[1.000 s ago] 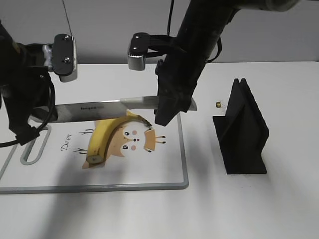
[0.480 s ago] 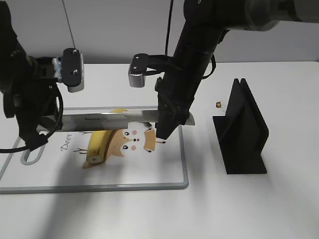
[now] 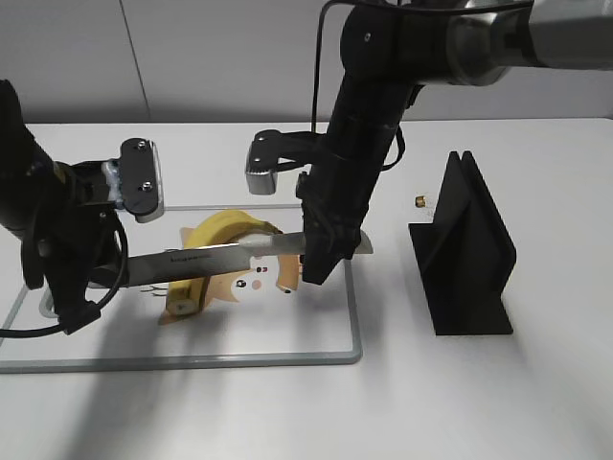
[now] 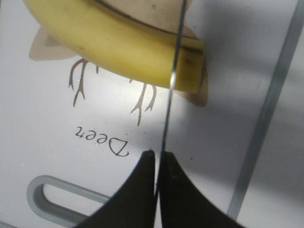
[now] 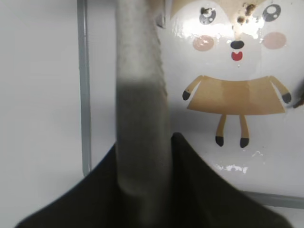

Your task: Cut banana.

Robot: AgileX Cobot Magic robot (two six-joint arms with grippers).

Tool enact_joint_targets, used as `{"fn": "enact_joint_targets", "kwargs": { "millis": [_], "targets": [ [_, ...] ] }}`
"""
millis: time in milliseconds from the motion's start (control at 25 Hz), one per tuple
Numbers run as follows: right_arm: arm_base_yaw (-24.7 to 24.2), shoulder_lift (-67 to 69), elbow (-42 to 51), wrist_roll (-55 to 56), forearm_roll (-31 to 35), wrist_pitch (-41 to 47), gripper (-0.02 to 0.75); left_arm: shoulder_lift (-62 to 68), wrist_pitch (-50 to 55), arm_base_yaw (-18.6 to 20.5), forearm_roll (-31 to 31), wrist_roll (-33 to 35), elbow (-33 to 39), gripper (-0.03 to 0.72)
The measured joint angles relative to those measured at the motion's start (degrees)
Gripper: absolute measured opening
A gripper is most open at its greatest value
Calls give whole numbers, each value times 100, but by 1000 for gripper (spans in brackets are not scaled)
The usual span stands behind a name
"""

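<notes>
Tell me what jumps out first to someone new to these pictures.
A long knife stretches across the cutting board, held at both ends: handle in the right gripper, blade tip in the left gripper. Its edge sits on the yellow banana near the cut end.

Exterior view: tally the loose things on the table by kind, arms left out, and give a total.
Banana: 1
Knife: 1
Cutting board: 1
Black stand: 1
Small brass-coloured bit, too small to identify: 1
Total: 5
</notes>
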Motion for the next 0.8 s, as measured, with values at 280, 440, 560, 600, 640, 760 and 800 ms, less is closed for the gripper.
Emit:
{"fn": "enact_joint_targets", "kwargs": {
  "millis": [280, 440, 560, 600, 640, 760, 800],
  "targets": [
    [0, 35, 0, -14, -41, -143, 201, 17, -173, 10, 11, 0, 12, -5],
    [0, 35, 0, -14, -45, -154, 202, 17, -178, 10, 6, 0, 12, -5],
    [0, 35, 0, -14, -29, -154, 204, 17, -95, 10, -5, -5, 12, -6],
    [0, 40, 0, -14, -29, -154, 204, 17, -81, 10, -5, -4, 12, -6],
    [0, 41, 0, -14, -24, -154, 204, 17, -82, 10, -5, -4, 12, -6],
    [0, 59, 0, -14, -12, -154, 204, 96, -93, 10, -34, -4, 12, -7],
    [0, 65, 0, -14, -19, -154, 204, 145, -93, 10, -59, -4, 12, -6]
  ]
}}
